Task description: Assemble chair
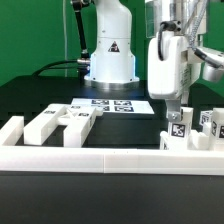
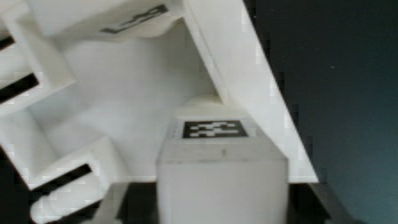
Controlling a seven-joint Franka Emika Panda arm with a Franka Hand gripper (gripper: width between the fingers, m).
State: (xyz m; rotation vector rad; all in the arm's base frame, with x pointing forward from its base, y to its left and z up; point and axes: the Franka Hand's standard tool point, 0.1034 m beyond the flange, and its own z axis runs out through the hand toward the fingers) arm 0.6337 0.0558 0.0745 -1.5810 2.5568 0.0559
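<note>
While claw grips a post: chair in loose parts, slip and snag risks

Exterior view. Where the arm hangs on the exterior view's right, the claw (image 1: 175,108) has its jaws together and, by my read, clamped on the top of a tagged post (image 1: 180,131) that stands just behind the border rail (image 1: 110,153). Another tagged piece (image 1: 210,122) sits just beside it. The chair is unassembled: blocky white parts (image 1: 45,125) lie grouped on the exterior view's left, well apart from the post, all on the black desk (image 1: 125,128). The marker board (image 1: 110,103) lies flat between the groups, nearer the robot base (image 1: 108,60).

Wrist view. The tagged post (image 2: 221,170) fills the middle, its tag (image 2: 217,127) facing the camera. Past it a long white slab edge (image 2: 240,60) runs slantwise, with a barred piece (image 2: 45,95) alongside; whether post and slab touch I cannot tell. The claw's fingers cannot be made out separately here.

Risks. The grip seems near the post's end, so a sideways load could twist it in the jaws. Neighbouring pieces and the rail are close; a tilted lift or swing could knock them and shift the layout. If the post meets its mating part off-axis, it would likely jam.

Containers. None in view; the rail only fences the desk's front edge, and nothing sits inside anything
</note>
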